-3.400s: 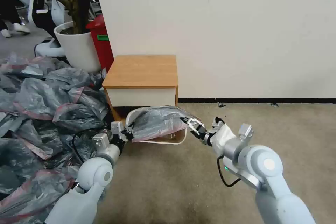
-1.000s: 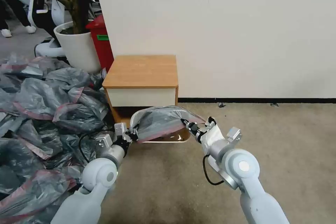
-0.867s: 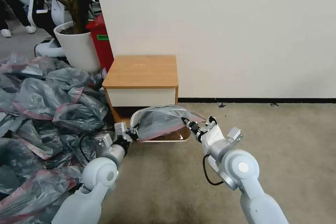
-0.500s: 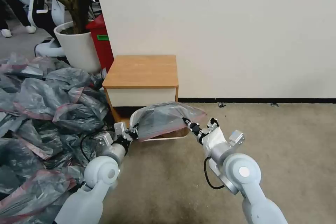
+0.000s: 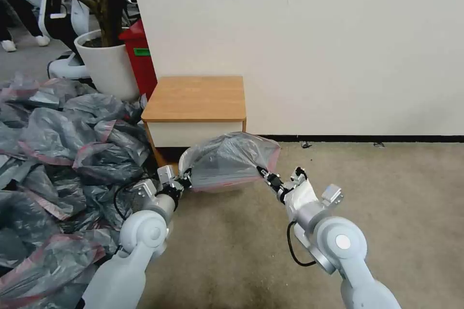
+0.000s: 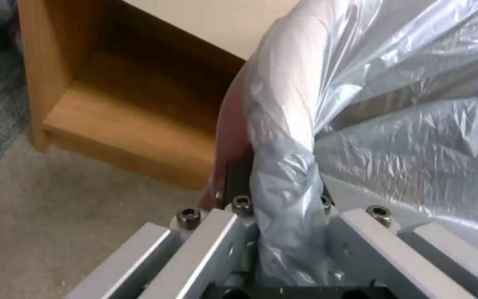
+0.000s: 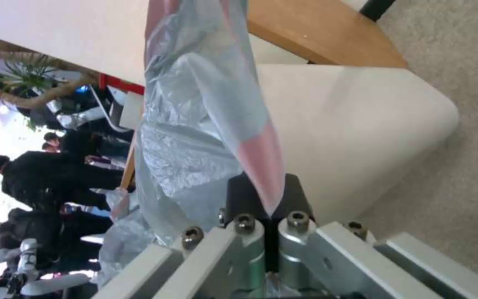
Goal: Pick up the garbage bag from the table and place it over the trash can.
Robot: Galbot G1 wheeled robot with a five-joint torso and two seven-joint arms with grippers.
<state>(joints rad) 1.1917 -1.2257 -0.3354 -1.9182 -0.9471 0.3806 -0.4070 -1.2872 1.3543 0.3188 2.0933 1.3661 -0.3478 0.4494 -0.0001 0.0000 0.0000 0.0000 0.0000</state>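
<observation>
The garbage bag (image 5: 231, 158), grey and crinkly with a pink band at its mouth, is stretched like a tent between my two grippers, just in front of the table (image 5: 195, 99). My left gripper (image 5: 186, 181) is shut on the bag's left edge, where plastic is bunched between the jaws (image 6: 275, 182). My right gripper (image 5: 263, 172) is shut on the pink band at the right corner (image 7: 269, 199). The bag hides the trash can in the head view. Its cream wall (image 7: 355, 133) shows beside the bag in the right wrist view.
A large heap of similar grey bags (image 5: 63, 154) fills the floor at the left. A white plant pot (image 5: 108, 65) and a tall red bin (image 5: 140, 58) stand behind it. Open carpet (image 5: 386, 193) lies to the right, and the wall is close behind the table.
My right gripper has closed on the bag's mouth, while my left has kept its hold. The bag has puffed up higher, and it now covers the bin's front rim, which showed before.
</observation>
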